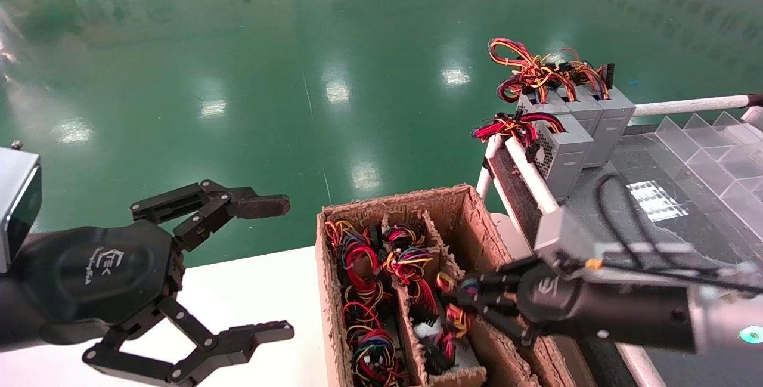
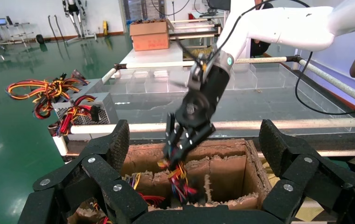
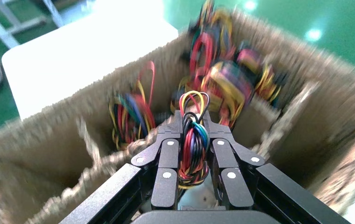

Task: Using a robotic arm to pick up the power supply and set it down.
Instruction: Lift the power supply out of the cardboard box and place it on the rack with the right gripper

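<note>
My right gripper (image 1: 454,302) reaches into the middle compartment of the brown cardboard box (image 1: 393,199). It is shut on the coloured wire bundle (image 3: 192,149) of a power supply, whose grey body is hidden down in the compartment. The left wrist view shows the same gripper (image 2: 181,148) with the wires (image 2: 180,179) hanging from it just above the box (image 2: 226,163). My left gripper (image 1: 281,268) is open and holds nothing, out to the left over the white table (image 1: 250,291).
Four more grey power supplies (image 1: 563,148) with red and yellow wires stand on the dark surface at the back right, beside a white rail (image 1: 685,104) and clear plastic dividers (image 1: 715,136). Other box compartments hold wire bundles (image 1: 363,291). Green floor lies beyond.
</note>
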You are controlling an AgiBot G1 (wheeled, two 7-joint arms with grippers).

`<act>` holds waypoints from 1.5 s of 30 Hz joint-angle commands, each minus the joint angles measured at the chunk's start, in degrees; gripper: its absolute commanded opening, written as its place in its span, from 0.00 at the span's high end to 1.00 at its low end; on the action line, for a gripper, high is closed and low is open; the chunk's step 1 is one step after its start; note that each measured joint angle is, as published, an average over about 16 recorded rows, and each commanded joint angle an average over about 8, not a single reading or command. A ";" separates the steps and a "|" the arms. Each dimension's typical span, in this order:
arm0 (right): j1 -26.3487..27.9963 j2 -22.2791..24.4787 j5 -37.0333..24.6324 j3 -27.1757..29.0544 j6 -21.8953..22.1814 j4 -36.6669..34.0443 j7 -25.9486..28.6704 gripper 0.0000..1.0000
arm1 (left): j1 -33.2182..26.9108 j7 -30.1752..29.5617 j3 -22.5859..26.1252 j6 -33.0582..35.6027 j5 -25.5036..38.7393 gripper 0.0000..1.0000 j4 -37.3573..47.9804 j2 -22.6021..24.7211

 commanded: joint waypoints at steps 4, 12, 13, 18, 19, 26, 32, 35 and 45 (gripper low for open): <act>0.11 1.78 4.47 3.00 -0.30 0.41 -1.14 1.00 | 0.00 0.00 0.00 0.00 0.00 0.00 0.00 0.00; 0.51 4.10 11.33 8.30 0.04 -1.32 -3.90 1.00 | 0.00 0.00 0.00 0.00 0.00 0.00 0.00 0.00; 0.66 4.29 12.04 8.91 0.13 -1.66 -4.22 1.00 | 0.00 0.00 0.01 0.00 0.00 0.00 0.00 0.00; 1.97 5.33 14.98 11.60 0.33 -3.46 -5.48 1.00 | 0.00 0.00 0.01 0.00 0.00 0.00 0.00 0.00; 2.31 5.58 15.38 12.03 0.32 -3.82 -5.68 1.00 | 0.00 0.00 0.01 0.00 -0.01 0.00 0.00 0.00; 5.29 7.50 16.28 14.24 0.67 -6.69 -7.08 1.00 | 0.00 0.01 0.01 0.00 -0.01 0.00 0.00 0.00; 8.40 8.49 14.38 14.62 1.97 -10.61 -8.35 1.00 | 0.00 0.01 0.01 0.00 -0.01 0.00 0.00 0.00; 9.85 8.59 12.67 14.27 2.65 -13.04 -9.44 1.00 | 0.00 0.01 0.01 -0.01 -0.01 0.00 0.00 -0.01; 14.00 8.12 6.35 12.49 4.90 -23.40 -15.10 1.00 | 0.00 0.01 0.02 -0.01 -0.01 0.00 0.00 -0.01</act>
